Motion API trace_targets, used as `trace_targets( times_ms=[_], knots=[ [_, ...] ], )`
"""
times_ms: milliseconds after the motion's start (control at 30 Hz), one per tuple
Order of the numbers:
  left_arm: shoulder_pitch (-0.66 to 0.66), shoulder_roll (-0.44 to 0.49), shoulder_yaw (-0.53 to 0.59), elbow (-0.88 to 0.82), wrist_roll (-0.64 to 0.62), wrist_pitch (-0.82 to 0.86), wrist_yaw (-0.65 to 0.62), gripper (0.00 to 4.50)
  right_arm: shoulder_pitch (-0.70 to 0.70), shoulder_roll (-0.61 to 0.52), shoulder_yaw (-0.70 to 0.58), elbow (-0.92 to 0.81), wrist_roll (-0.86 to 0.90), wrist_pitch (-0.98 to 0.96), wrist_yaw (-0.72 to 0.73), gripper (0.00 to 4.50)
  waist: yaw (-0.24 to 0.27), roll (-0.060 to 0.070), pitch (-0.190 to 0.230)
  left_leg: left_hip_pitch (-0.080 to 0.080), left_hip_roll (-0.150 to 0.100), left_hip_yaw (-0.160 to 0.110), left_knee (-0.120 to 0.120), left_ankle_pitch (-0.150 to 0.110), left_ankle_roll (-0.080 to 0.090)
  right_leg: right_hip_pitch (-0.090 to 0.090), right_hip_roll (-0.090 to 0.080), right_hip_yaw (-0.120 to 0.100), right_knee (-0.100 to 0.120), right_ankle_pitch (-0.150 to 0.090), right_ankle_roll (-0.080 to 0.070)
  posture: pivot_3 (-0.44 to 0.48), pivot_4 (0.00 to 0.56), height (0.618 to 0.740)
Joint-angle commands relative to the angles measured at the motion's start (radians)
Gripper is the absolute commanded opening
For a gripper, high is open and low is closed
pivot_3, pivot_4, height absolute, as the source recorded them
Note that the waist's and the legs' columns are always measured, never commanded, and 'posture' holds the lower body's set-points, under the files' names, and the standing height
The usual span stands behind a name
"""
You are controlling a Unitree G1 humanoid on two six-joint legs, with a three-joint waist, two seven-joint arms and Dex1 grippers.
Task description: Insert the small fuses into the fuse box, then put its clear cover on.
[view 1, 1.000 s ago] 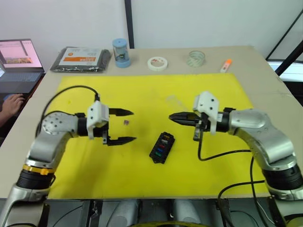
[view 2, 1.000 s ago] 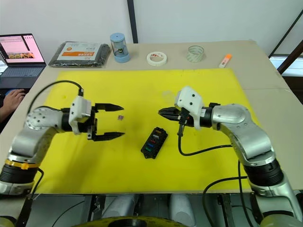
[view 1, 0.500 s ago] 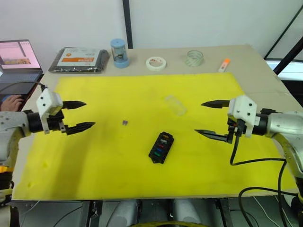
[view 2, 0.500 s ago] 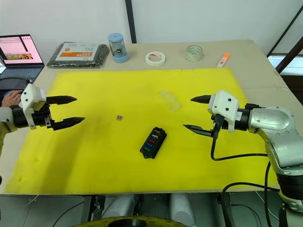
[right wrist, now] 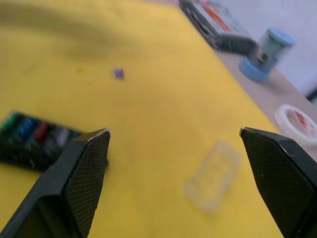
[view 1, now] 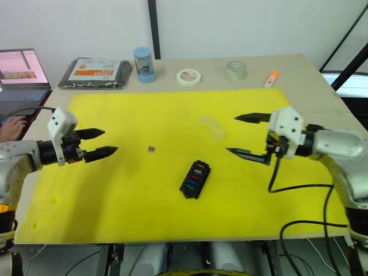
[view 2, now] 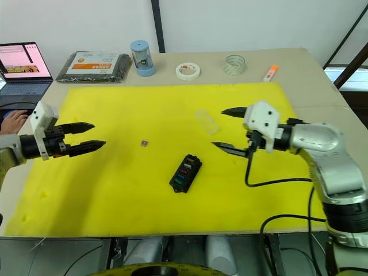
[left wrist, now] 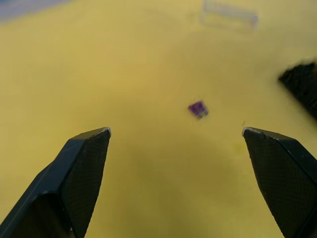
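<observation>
Yellow mat (view 1: 144, 190) covered table. Fuse box (view 1: 195, 179) lay mid-mat, coloured fuses seated; purple fuse (view 1: 152, 149) loose beside. Clear cover (view 1: 211, 127) lay apart. Left gripper (view 1: 101, 142), right gripper (view 1: 246, 134) spread wide, empty.

A tan table (view 1: 322, 92) carries a yellow mat (view 1: 115, 190) across its middle. Along the 12 o'clock edge lie a black packet (view 1: 95, 72), blue cylinder (view 1: 144, 64), white tape roll (view 1: 188, 76), clear tape roll (view 1: 236, 71) and orange marker (view 1: 271, 79). At 9 o'clock sits a laptop (view 1: 22, 77).
</observation>
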Motion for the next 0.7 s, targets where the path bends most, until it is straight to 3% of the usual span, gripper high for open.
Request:
trace_targets(
  times_ms=[33, 167, 267, 433, 700],
  knots=[
    [-0.144, 0.009, 0.105, 0.062, -0.244, 0.382, 0.045, 4.50, -0.070, 0.084, 0.090, -0.094, 0.025, 0.054, -0.054, 4.44, -0.002, -0.001, 0.000, 0.000, 0.000, 0.000, 0.000, 0.000, -0.001, 0.000, 0.000, 0.000, 0.000, 0.000, 0.000, 0.000, 0.150, 0.740],
    [-0.266, -0.040, 0.102, 0.211, -0.281, 0.669, 0.145, 4.50, -0.112, 0.142, 0.166, -0.101, -0.008, 0.080, -0.083, 4.44, -0.012, -0.001, 0.000, 0.001, -0.001, -0.001, 0.000, 0.002, -0.004, 0.000, 0.002, 0.000, 0.001, 0.000, 0.000, 0.000, 0.150, 0.740],
    [-0.332, -0.064, 0.071, 0.365, -0.304, 0.768, 0.181, 4.50, -0.128, 0.151, 0.202, -0.089, -0.040, 0.087, -0.094, 4.44, -0.016, -0.002, -0.001, 0.000, -0.001, -0.001, 0.001, 0.003, -0.005, 0.000, 0.003, 0.000, 0.001, 0.000, 0.000, 0.000, 0.150, 0.740],
    [-0.371, -0.143, 0.042, 0.515, -0.240, 0.754, 0.224, 4.50, -0.158, 0.161, 0.215, -0.120, -0.027, 0.145, -0.113, 4.44, -0.017, -0.002, -0.001, 0.000, -0.001, -0.001, 0.000, 0.004, -0.006, -0.002, 0.003, 0.000, 0.002, 0.000, 0.000, 0.000, 0.150, 0.740],
    [-0.375, -0.240, 0.016, 0.551, -0.171, 0.684, 0.221, 4.50, -0.166, 0.145, 0.204, -0.138, -0.027, 0.185, -0.126, 4.44, -0.016, -0.003, -0.001, 0.000, -0.001, -0.001, 0.000, 0.004, -0.006, -0.003, 0.002, 0.001, 0.002, 0.000, 0.000, 0.000, 0.150, 0.740]
  ],
)
